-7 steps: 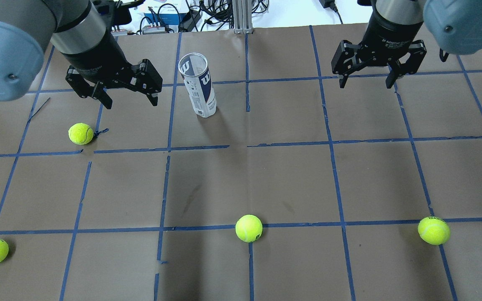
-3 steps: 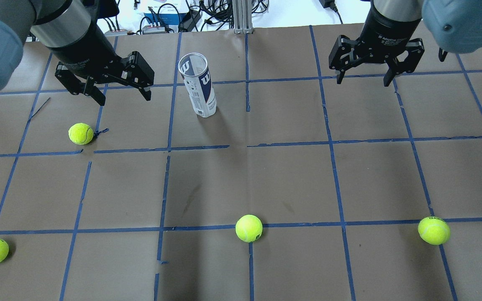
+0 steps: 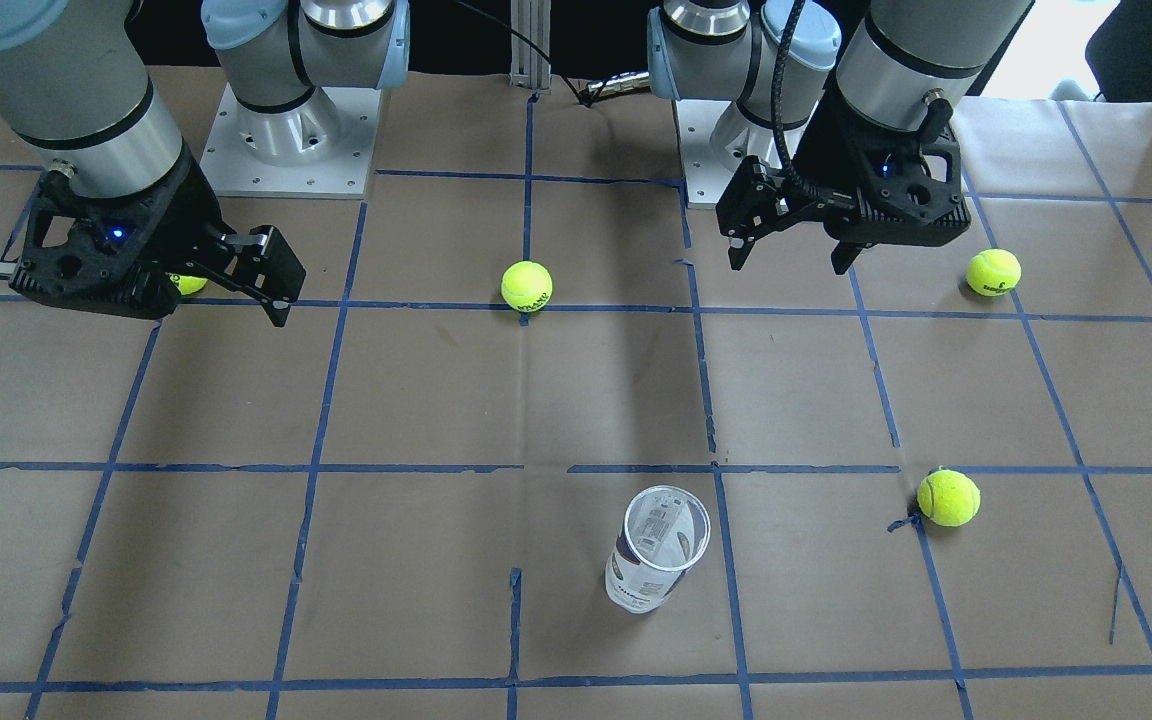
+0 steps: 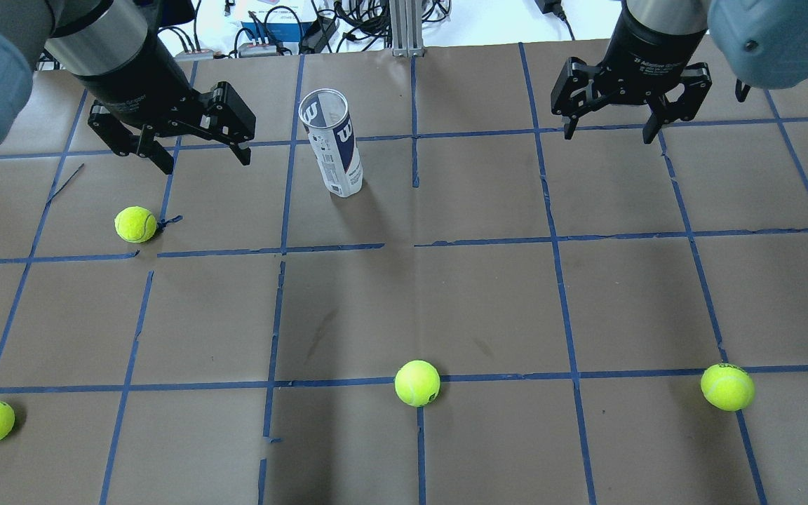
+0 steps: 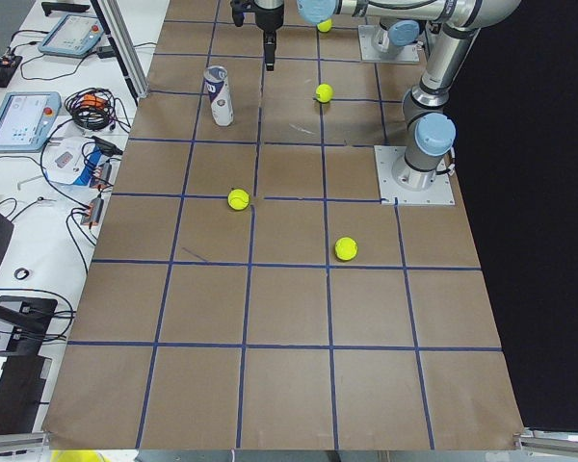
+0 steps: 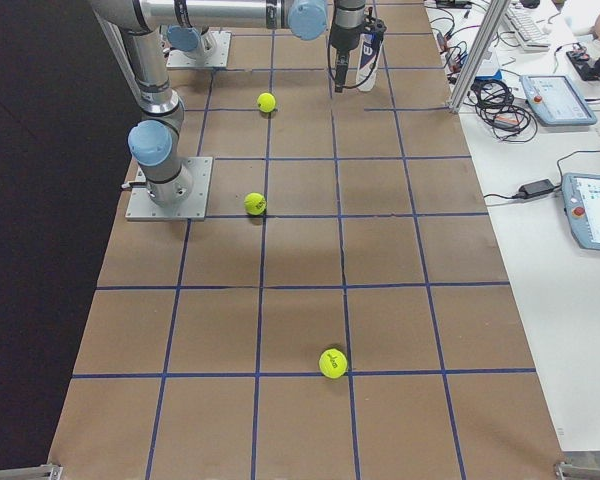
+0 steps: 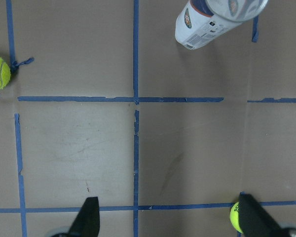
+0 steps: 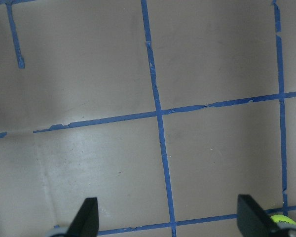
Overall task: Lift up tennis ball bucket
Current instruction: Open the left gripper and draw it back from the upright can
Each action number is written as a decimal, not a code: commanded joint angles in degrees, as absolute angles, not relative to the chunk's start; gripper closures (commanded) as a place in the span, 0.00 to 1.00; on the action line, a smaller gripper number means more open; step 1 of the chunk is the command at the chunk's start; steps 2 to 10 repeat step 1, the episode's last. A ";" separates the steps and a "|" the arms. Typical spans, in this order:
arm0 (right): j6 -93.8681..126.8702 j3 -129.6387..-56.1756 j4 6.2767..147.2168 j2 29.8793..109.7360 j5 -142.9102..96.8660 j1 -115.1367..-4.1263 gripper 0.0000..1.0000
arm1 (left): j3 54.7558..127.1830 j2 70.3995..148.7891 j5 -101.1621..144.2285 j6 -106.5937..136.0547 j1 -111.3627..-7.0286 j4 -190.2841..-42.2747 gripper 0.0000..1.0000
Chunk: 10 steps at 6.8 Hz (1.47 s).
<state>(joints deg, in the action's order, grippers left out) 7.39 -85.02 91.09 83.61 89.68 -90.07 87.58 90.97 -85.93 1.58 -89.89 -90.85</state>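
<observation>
Left gripper (image 4: 205, 163): black fingers apart, upper left, empty.
Right gripper (image 4: 609, 137): black fingers apart, upper right.
Tennis ball bucket (image 4: 337, 151): clear glossy cylinder, upright, upper centre.

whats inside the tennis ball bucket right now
The tennis ball bucket stands open-topped and looks empty: no ball shows through its mouth or clear wall. Its label hides part of the inside near the base.

The table (image 4: 488, 294) is brown, crossed by a grid of blue tape (image 4: 348, 247). The clear can (image 4: 337, 151), upper centre of the overhead view, wears a white-and-navy label with navy lettering. The balls (image 4: 417, 383) are yellow-green; the left gripper (image 4: 205, 164) and right gripper (image 4: 609, 137) are black.
</observation>
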 commanded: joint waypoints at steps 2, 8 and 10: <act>7.38 -85.08 91.05 83.58 89.74 -90.00 0.00 | 87.54 90.97 -85.96 1.58 -90.00 -90.79 0.00; 7.38 -85.08 91.05 83.58 89.74 -90.00 0.00 | 87.54 90.97 -85.96 1.58 -90.00 -90.79 0.00; 7.38 -85.08 91.05 83.58 89.74 -90.00 0.00 | 87.54 90.97 -85.96 1.58 -90.00 -90.79 0.00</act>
